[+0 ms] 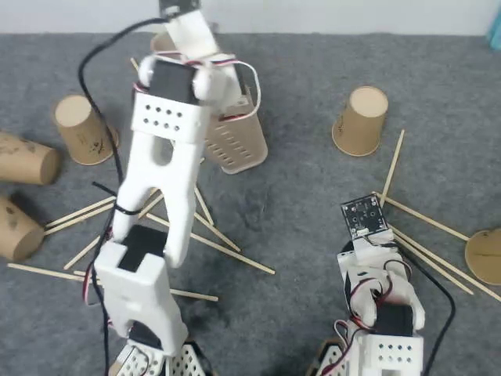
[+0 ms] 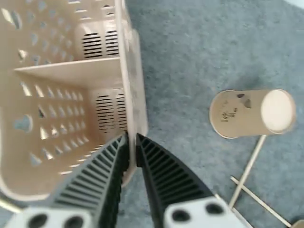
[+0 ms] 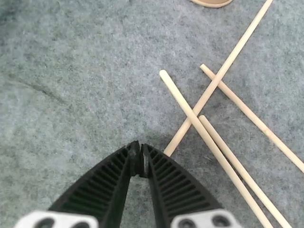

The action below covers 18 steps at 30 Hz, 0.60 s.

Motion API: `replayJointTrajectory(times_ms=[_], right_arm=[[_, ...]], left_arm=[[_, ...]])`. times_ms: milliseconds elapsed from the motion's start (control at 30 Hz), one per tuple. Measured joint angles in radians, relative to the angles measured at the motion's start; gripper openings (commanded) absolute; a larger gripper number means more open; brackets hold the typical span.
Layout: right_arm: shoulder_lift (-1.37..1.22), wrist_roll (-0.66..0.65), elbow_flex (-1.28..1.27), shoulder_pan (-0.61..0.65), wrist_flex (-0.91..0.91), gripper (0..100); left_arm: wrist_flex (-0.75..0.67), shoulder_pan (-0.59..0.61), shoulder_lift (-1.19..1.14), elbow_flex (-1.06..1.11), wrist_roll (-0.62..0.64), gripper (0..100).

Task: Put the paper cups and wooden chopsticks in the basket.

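The basket (image 1: 235, 145) sits far-centre on the grey mat (image 1: 297, 196), its wall pinched by the left gripper (image 2: 132, 142) — paper cups (image 1: 360, 121) and chopsticks (image 3: 216, 80) lie scattered around. The right gripper (image 3: 140, 156) is closed, empty, just beside chopsticks.

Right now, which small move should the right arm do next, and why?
Probably open the right gripper and lower it onto the nearest chopstick. It is shut and empty above the grey mat, with that chopstick's end lying just ahead of it. The left gripper is clamped on the wall of the basket, so it seems occupied.
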<state>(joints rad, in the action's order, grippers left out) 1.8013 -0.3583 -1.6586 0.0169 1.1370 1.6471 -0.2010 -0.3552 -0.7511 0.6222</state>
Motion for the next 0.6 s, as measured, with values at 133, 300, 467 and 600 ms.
replayJointTrajectory(times_ms=[133, 300, 467, 600], right_arm=[[0.000, 0.000, 0.000, 0.000, 0.000, 0.9], [0.000, 0.000, 0.000, 0.000, 0.000, 0.9], [0.000, 0.000, 0.000, 0.000, 0.000, 0.9], [0.000, 0.000, 0.000, 0.000, 0.000, 0.9]], left_arm=[[-0.020, -0.049, -0.002, 0.006, -0.003, 7], [0.040, -0.107, -0.003, -0.029, -0.203, 25], [0.074, -0.087, 0.032, -0.048, -0.523, 29], [0.075, -0.023, 0.080, -0.035, -0.844, 29]])
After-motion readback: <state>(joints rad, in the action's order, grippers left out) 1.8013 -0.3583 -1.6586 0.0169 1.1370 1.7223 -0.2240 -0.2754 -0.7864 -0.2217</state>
